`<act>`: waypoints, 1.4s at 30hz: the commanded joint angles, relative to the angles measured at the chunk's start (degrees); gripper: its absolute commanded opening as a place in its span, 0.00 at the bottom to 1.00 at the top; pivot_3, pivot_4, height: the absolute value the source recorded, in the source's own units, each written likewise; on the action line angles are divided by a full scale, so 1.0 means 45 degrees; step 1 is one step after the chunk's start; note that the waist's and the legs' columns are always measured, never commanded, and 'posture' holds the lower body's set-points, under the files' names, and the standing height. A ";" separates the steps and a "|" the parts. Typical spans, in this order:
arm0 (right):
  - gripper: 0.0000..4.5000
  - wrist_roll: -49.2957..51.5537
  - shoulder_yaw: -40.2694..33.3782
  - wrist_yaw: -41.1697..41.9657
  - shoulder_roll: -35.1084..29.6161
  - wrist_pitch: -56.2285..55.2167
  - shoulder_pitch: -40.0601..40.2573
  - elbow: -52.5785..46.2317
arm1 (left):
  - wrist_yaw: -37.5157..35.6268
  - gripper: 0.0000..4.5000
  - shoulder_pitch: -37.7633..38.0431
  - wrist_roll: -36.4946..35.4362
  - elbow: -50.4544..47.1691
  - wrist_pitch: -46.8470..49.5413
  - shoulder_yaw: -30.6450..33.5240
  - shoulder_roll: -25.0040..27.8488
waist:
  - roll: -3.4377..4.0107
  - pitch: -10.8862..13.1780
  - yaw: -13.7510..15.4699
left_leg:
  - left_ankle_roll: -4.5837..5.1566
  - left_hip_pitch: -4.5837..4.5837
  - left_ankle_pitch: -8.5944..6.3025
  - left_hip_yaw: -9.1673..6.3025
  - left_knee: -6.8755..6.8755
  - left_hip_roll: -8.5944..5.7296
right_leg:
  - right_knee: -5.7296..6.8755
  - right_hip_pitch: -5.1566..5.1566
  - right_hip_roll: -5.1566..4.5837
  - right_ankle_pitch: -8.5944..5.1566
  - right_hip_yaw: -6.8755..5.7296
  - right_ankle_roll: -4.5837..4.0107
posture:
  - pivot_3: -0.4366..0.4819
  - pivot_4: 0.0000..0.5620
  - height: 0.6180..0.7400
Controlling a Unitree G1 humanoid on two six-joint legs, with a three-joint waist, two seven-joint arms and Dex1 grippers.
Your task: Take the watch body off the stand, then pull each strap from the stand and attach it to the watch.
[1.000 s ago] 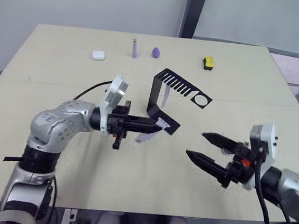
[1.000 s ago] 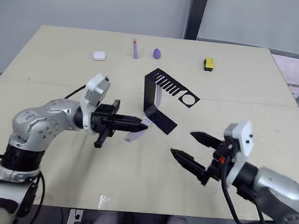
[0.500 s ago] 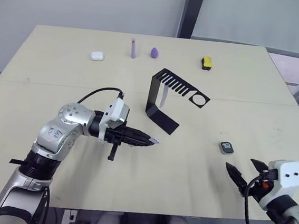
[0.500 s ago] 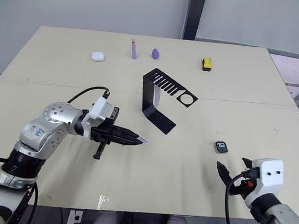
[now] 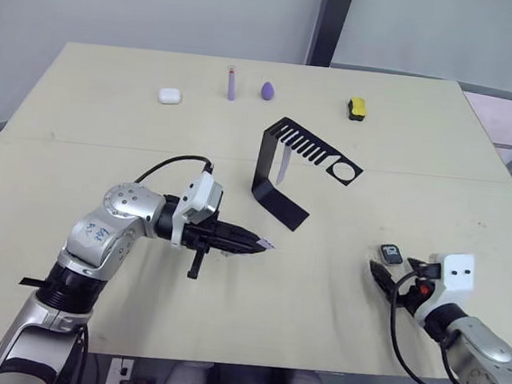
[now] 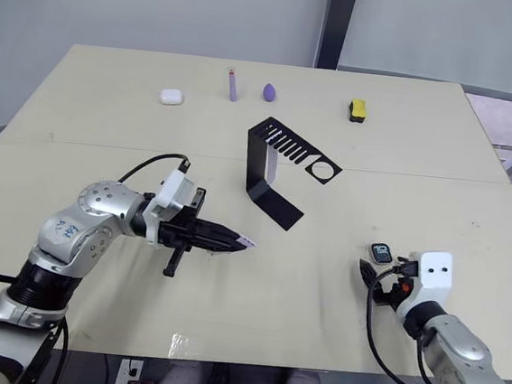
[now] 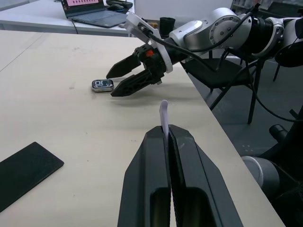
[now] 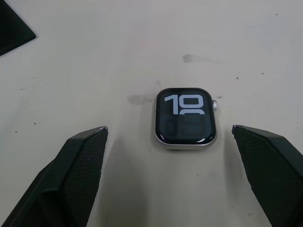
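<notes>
The right gripper [image 8: 165, 177] is spread wide with nothing in it, its two black fingers standing either side of the watch body [image 8: 185, 117], which lies flat on the table [image 5: 107, 141], screen up, well to the right of the stand [image 5: 287, 172] and off it. Half a second ago this gripper sat nearer the table's front edge, short of the watch; now its tips have come up just beside it — a sign, I judge, that it is lining up to grasp the case.

The left gripper [image 7: 166, 130] is closed on one strap [image 7: 164, 111], the pale tip poking out past the fingertips. It hangs in front of the stand and to its left, much where it was half a second ago, so it seems to be waiting for the watch to be presented.

The second strap [image 5: 282, 168] hangs pale behind the stand's upright, under the slotted top — that one is not yet pulled.

No container is on the table; the stand is the only holder, and it bears just that one strap.
</notes>
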 commanded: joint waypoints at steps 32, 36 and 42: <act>0.34 -0.1782 0.0144 -0.0754 0.0444 0.0658 -0.0652 -0.0709 | 0.0361 0.00 -0.0294 -0.0374 -0.0448 0.0462 0.0489 -0.0030 | 0.0004 0.0000 -0.0175 | -0.0011 0.0002 0.0009 -0.0021 -0.0001 -0.0001 | 0.0043 0.0017 0.0008 0.0000 -0.0013 0.0001 | 0.48 0.27 1.00; 0.34 -0.0445 -0.0359 0.0023 -0.0518 0.2042 -0.0840 -0.2149 | 0.0315 0.00 -0.0307 0.0067 -0.0273 -0.0194 0.0430 0.0081 | 0.0017 0.0008 -0.0182 | -0.0010 0.0001 0.0009 -0.0020 -0.0002 -0.0003 | 0.0039 0.0015 0.0006 0.0000 -0.0011 0.0001 | 0.48 0.27 1.00; 0.34 0.5133 -0.1270 0.2171 -0.3197 0.7113 -0.1803 -0.3995 | -0.0240 0.00 -0.0480 0.1265 0.0083 -0.2206 -0.0021 0.0170 | 0.0022 0.0009 -0.0171 | -0.0006 0.0001 0.0005 -0.0032 -0.0005 0.0009 | 0.0017 0.0016 0.0004 -0.0001 -0.0015 -0.0001 | 0.48 0.27 1.00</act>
